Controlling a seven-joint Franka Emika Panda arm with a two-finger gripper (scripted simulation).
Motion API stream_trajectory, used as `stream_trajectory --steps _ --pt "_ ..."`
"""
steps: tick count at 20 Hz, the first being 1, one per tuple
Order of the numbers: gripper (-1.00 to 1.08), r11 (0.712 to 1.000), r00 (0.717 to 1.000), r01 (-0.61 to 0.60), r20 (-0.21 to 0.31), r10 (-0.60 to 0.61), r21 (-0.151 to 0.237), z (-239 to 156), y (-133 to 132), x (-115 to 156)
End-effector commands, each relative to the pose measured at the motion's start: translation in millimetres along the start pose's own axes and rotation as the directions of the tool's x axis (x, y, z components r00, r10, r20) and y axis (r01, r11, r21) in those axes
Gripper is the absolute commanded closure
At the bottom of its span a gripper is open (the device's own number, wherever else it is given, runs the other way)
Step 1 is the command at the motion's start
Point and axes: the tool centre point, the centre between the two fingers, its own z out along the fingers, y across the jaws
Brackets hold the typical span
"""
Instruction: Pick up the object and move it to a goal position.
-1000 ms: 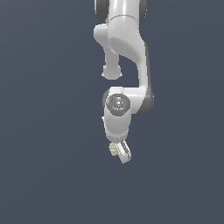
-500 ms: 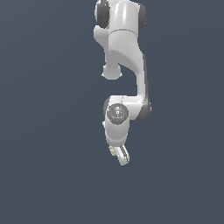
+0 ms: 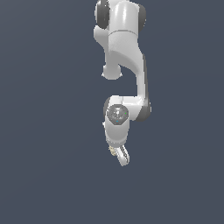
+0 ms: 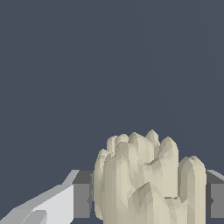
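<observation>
Shifted since one second back: wrist and tool (image 3: 120,155) now a little lower in the exterior frame and drawn slightly toward the frame's left, upper links more upright. Load carried along with it.

Exterior view, left to right: left third nothing but flat slate-grey ground, no counter edge or goal marker visible. Centre: white arm (image 3: 124,52) descending from top centre, elbow bend at mid-frame, round grey wrist joint (image 3: 117,114) just below centre. Below that, tool angled down and to the lower right. Sliver of pale beige object (image 3: 112,150) showing at the tool's left edge, mostly hidden behind the white fingers. Right third blank again.

Wrist view, left to right: white finger body with dark grey pad (image 4: 82,199) at lower left, touching the object's flank; object (image 4: 148,179) filling lower centre, knobbly ridges pointing up into the frame; second grey pad (image 4: 215,199) at lower right edge, against the opposite side. Tool clamped on object, one pad per side.

Judgement: grip taken across the narrow width, probably because ridged sides give the flat pads something to bite on. Object looks clear of any surface, so lift judged complete and transport phase under way. Goal position not visible in either view; remaining distance unknown. Possible risk: lumpy contact faces could let the piece rotate between pads during a quick move.
</observation>
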Motion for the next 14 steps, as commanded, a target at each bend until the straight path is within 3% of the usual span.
stream_trajectory --steps 1,14 --pt "1.08 1.0 1.0 0.0 0.0 0.0 0.0 -0.1 -0.1 0.0" --pt "1.08 1.0 1.0 0.0 0.0 0.0 0.0 -22.6 9.0 2.5"
